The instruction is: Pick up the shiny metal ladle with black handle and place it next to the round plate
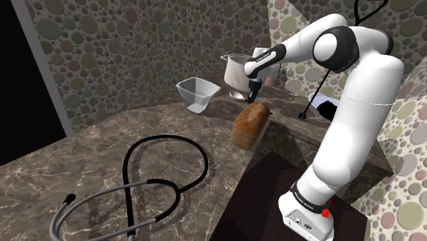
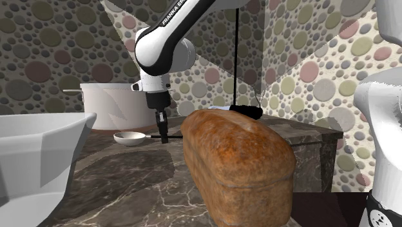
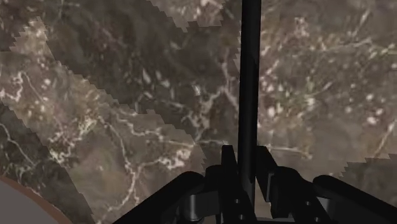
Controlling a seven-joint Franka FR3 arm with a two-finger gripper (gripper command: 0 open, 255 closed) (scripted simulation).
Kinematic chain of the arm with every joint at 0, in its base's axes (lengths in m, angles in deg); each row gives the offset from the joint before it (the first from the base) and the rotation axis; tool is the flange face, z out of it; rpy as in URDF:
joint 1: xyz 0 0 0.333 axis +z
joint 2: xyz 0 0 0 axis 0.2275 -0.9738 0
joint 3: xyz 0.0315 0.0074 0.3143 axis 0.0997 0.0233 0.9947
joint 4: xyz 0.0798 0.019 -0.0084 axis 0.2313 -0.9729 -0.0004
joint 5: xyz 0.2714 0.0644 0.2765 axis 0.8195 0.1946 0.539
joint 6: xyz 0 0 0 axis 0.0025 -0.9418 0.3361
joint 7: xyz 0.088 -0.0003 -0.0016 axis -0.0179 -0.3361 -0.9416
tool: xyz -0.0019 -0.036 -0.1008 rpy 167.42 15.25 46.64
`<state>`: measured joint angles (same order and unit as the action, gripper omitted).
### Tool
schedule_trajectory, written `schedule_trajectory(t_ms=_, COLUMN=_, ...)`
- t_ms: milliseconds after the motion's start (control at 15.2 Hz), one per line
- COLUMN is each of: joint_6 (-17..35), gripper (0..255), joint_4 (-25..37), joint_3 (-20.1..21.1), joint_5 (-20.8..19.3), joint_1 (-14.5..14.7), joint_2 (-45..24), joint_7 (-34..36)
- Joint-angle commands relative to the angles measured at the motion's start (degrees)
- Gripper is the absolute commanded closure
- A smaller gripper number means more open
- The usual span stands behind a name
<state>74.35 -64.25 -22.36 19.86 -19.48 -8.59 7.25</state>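
Tool (image 2: 163, 137) points straight down, its fingers (image 3: 227, 167) pressed against both sides of the ladle's black handle (image 3: 249, 76), pinching it. Ladle (image 2: 129, 137) sits low over the marbled tabletop (image 2: 129, 187), its pale bowl just in front of the white pot (image 2: 113, 103). Pot's inside cannot be seen. A pale square bin (image 1: 197, 92) stands near the pot. Bread loaf (image 1: 250, 124) sits upright close by. Looped black stethoscope (image 1: 167, 174) lies well apart.

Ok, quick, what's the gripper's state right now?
The gripper is closed on the ladle, clasping its black handle between the fingers.
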Motion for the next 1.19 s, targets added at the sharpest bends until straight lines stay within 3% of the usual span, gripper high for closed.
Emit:
schedule_trajectory(t_ms=0, joint_6=0.1, gripper=255, joint_4=0.0, joint_3=-0.1, joint_5=-0.1, joint_1=-0.1, joint_2=-0.1, joint_7=0.0)
schedule_trajectory(t_ms=396, joint_6=0.1, gripper=255, joint_4=0.0, joint_3=-0.1, joint_5=0.0, joint_1=-0.1, joint_2=-0.1, joint_7=0.0)
schedule_trajectory(t_ms=1122, joint_6=-7.5, gripper=255, joint_4=3.5, joint_3=-0.5, joint_5=-1.5, joint_1=0.5, joint_2=4.2, joint_7=0.2)
